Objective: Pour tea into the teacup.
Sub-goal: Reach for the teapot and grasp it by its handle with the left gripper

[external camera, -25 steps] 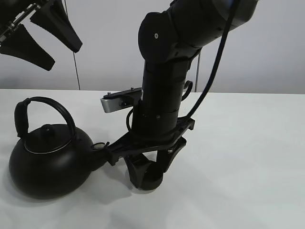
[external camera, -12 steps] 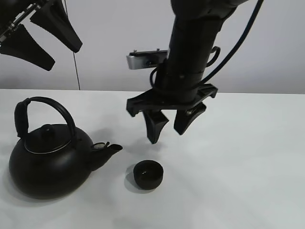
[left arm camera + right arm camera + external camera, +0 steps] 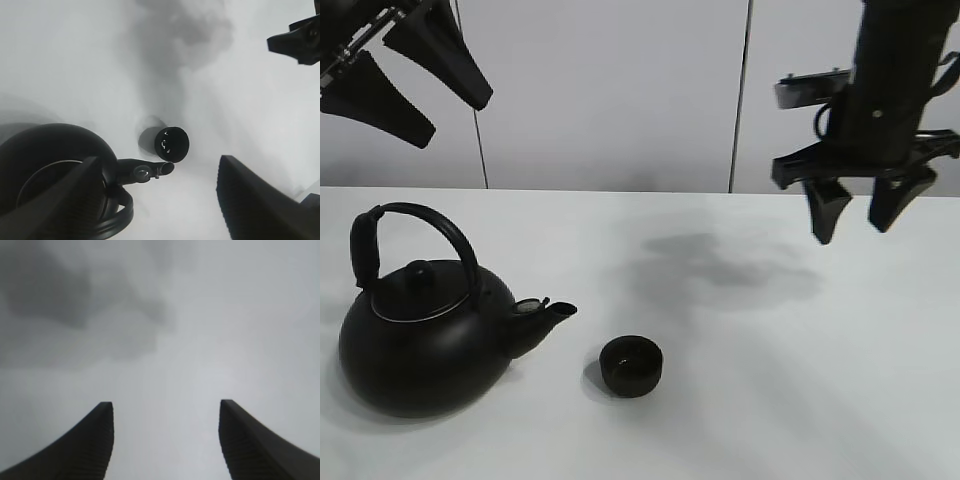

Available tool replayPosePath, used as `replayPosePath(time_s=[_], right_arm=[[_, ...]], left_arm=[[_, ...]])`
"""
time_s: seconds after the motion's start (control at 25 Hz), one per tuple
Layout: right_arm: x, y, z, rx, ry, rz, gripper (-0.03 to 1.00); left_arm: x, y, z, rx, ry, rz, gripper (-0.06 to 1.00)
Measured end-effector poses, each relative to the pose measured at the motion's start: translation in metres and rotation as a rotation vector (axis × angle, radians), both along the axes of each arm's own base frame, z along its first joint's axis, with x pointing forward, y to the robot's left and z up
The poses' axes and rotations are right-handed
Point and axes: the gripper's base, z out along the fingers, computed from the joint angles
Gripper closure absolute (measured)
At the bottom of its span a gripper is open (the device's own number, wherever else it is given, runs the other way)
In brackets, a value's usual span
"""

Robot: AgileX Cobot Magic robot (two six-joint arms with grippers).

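On the smooth, matte white table (image 3: 790, 400) sits the small round black teacup (image 3: 631, 365). It is handleless and bowl-shaped, with a dark, faintly glossy inside, and it stands upright near the front middle of the table. From the left wrist camera I look almost straight down into the teacup (image 3: 171, 144).

Just to its left stands the big, round-bellied black kettle (image 3: 420, 345), which has a dull satin sheen. Its short curved spout (image 3: 545, 315) points towards the cup, with the tip close to the cup but not touching it. A round lid (image 3: 418, 285) with a small knob sits on top. Over it rises an arched handle (image 3: 430, 222), thicker on its left side.

Further back, a soft grey shadow (image 3: 720, 265) lies across the table.

Above the far right of the table hangs my right gripper (image 3: 850, 234). Its two black, tapering, ribbed fingers (image 3: 95, 440) point down, with the jaws apart and nothing between them.

High at the upper left, my left gripper (image 3: 453, 120) hangs well above the kettle. Its jaws are spread wide and empty, and its fingers are black and wedge-shaped.

Behind everything stands a plain, pale grey wall (image 3: 620, 90), divided into panels by thin dark vertical seams.
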Motion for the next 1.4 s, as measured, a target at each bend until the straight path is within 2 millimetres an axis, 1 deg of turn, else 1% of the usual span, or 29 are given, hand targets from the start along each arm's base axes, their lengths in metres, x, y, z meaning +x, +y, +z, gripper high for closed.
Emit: replayPosePath(time_s=[0.08,0.16,0.24,0.32,0.36,0.44,0.48,0.52,0.56,0.6,0.64,0.68,0.72,0.8,0.84,0.88,0.96,1.08,1.12,1.2,1.24,1.36,1.4], right_arm=[[-0.001,-0.03,0.015,-0.02,-0.025,-0.064,0.54],[-0.008,-0.059,0.038,-0.048,-0.062,-0.122,0.54],[-0.022,-0.086,0.07,-0.081,-0.123,-0.183,0.54],[-0.042,-0.112,0.104,-0.107,-0.196,-0.252,0.54],[-0.056,-0.123,0.124,-0.12,-0.244,-0.284,0.54],[-0.086,-0.137,0.161,-0.138,-0.342,-0.338,0.54],[-0.105,-0.141,0.182,-0.142,-0.401,-0.362,0.54],[-0.124,-0.14,0.201,-0.142,-0.466,-0.377,0.54],[-0.145,-0.137,0.22,-0.134,-0.537,-0.384,0.54],[-0.162,-0.132,0.234,-0.121,-0.596,-0.381,0.54],[-0.184,-0.124,0.25,-0.1,-0.665,-0.365,0.54],[-0.206,-0.115,0.263,-0.071,-0.729,-0.342,0.54],[-0.223,-0.106,0.272,-0.04,-0.779,-0.306,0.54],[-0.265,-0.09,0.285,0.026,-0.878,-0.24,0.54],[-0.285,-0.084,0.287,0.06,-0.914,-0.21,0.54],[-0.301,-0.079,0.285,0.087,-0.933,-0.18,0.54],[-0.335,-0.07,0.276,0.148,-0.979,-0.128,0.54],[-0.364,-0.063,0.242,0.184,-0.974,-0.071,0.54],[-0.369,-0.061,0.226,0.185,-0.96,-0.053,0.54],[-0.374,-0.059,0.191,0.186,-0.925,-0.034,0.54],[-0.377,-0.059,0.177,0.188,-0.924,-0.031,0.54],[-0.378,-0.059,0.131,0.195,-0.882,-0.044,0.54],[-0.379,-0.059,0.121,0.2,-0.875,-0.052,0.54]], left_arm=[[0.0,0.0,0.0,0.0,0.0,0.0,0.47],[0.0,0.0,0.0,0.0,0.0,0.0,0.47],[0.0,0.0,0.0,0.0,0.0,0.0,0.47],[0.0,0.0,0.0,0.0,0.0,0.0,0.47],[0.0,0.0,0.0,0.0,0.0,0.0,0.47],[0.0,0.0,0.0,0.0,0.0,0.0,0.47],[0.0,0.0,0.0,0.0,0.0,0.0,0.47],[0.0,0.0,0.0,0.0,0.0,0.0,0.47],[0.0,0.0,0.0,0.0,0.0,0.0,0.47],[0.0,0.0,0.0,0.0,0.0,0.0,0.47],[0.0,0.0,0.0,0.0,0.0,0.0,0.47],[0.0,0.0,0.0,0.0,0.0,0.0,0.47],[0.0,0.0,0.0,0.0,0.0,0.0,0.47],[0.0,0.0,0.0,0.0,0.0,0.0,0.47],[0.0,0.0,0.0,0.0,0.0,0.0,0.47],[0.0,0.0,0.0,0.0,0.0,0.0,0.47],[0.0,0.0,0.0,0.0,0.0,0.0,0.47],[0.0,0.0,0.0,0.0,0.0,0.0,0.47],[0.0,0.0,0.0,0.0,0.0,0.0,0.47],[0.0,0.0,0.0,0.0,0.0,0.0,0.47],[0.0,0.0,0.0,0.0,0.0,0.0,0.47],[0.0,0.0,0.0,0.0,0.0,0.0,0.47],[0.0,0.0,0.0,0.0,0.0,0.0,0.47]])
